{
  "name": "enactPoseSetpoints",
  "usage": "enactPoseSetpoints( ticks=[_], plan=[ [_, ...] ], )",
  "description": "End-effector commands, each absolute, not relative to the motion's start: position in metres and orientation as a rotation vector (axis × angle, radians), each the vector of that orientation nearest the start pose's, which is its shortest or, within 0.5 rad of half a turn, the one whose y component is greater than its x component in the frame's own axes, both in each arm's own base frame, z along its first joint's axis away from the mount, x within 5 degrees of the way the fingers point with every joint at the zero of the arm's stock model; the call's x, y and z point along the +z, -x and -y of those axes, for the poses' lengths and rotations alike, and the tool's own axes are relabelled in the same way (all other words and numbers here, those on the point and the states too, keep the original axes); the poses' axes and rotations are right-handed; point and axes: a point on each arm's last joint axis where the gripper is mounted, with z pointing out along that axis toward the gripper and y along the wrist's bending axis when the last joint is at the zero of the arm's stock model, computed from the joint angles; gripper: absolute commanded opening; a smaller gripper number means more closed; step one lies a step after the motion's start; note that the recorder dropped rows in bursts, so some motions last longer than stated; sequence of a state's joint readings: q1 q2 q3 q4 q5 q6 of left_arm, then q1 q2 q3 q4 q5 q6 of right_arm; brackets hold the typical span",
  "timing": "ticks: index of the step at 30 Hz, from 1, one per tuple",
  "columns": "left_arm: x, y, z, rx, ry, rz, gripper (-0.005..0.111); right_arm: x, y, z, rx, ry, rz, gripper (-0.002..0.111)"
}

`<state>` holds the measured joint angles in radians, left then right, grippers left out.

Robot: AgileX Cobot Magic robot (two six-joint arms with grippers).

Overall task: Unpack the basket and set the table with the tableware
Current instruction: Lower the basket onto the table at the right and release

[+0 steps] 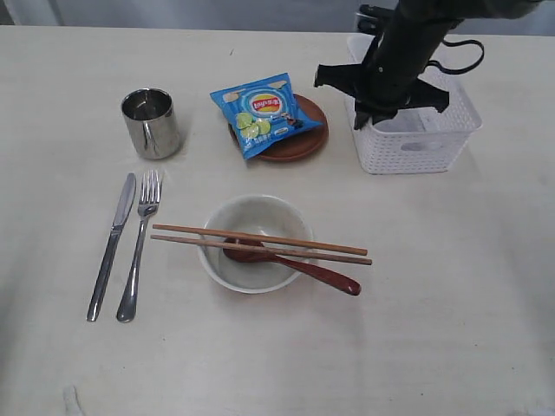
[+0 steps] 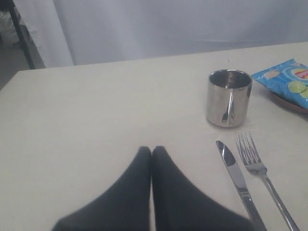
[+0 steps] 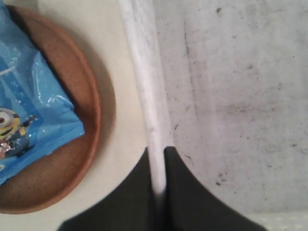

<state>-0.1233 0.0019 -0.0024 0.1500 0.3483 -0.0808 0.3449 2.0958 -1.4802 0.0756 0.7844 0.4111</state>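
The basket (image 1: 416,143) stands by the table's (image 1: 451,329) far edge, toward the right corner. Its floor looks bare, so unpacking seems done. Cup (image 1: 151,123), knife (image 1: 111,247), fork (image 1: 139,247), bowl (image 1: 251,217), chopsticks (image 1: 260,243), spoon (image 1: 316,273) and plate (image 1: 305,143) lie set out. The right gripper (image 3: 158,161) pinches the basket's rim, jaws narrow. The left gripper (image 2: 151,151) is closed, empty.

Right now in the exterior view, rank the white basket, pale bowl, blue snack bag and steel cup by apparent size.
Largest to smallest:
1. the white basket, clearly largest.
2. the pale bowl.
3. the blue snack bag.
4. the steel cup, smallest.
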Motion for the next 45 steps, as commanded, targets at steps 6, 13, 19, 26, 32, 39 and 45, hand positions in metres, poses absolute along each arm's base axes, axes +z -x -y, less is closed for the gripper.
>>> enactPoseSetpoints(
  ticks=[6,13,19,26,32,39,45],
  plan=[
    [0.182,-0.053,0.002,-0.007,-0.132,-1.823,0.000,0.144,-0.346,-0.161,0.387,-0.397,-2.918,-0.001],
    [0.182,-0.053,0.002,-0.007,-0.132,-1.823,0.000,0.155,-0.336,-0.172,0.406,-0.397,-2.922,-0.001],
    [0.182,-0.053,0.002,-0.007,-0.132,-1.823,0.000,0.157,-0.343,-0.157,0.375,-0.424,-2.905,-0.001],
    [0.182,-0.053,0.002,-0.007,-0.132,-1.823,0.000,0.156,-0.349,-0.139,0.334,-0.415,-2.904,-0.001],
    [0.182,-0.053,0.002,-0.007,-0.132,-1.823,0.000,0.154,-0.348,-0.139,0.319,-0.298,-2.931,-0.001],
    [0.182,-0.053,0.002,-0.007,-0.132,-1.823,0.000,0.153,-0.345,-0.144,0.324,-0.211,-2.947,-0.001],
    [0.182,-0.053,0.002,-0.007,-0.132,-1.823,0.000,0.153,-0.344,-0.153,0.342,-0.177,-2.923,0.000]
  ],
)
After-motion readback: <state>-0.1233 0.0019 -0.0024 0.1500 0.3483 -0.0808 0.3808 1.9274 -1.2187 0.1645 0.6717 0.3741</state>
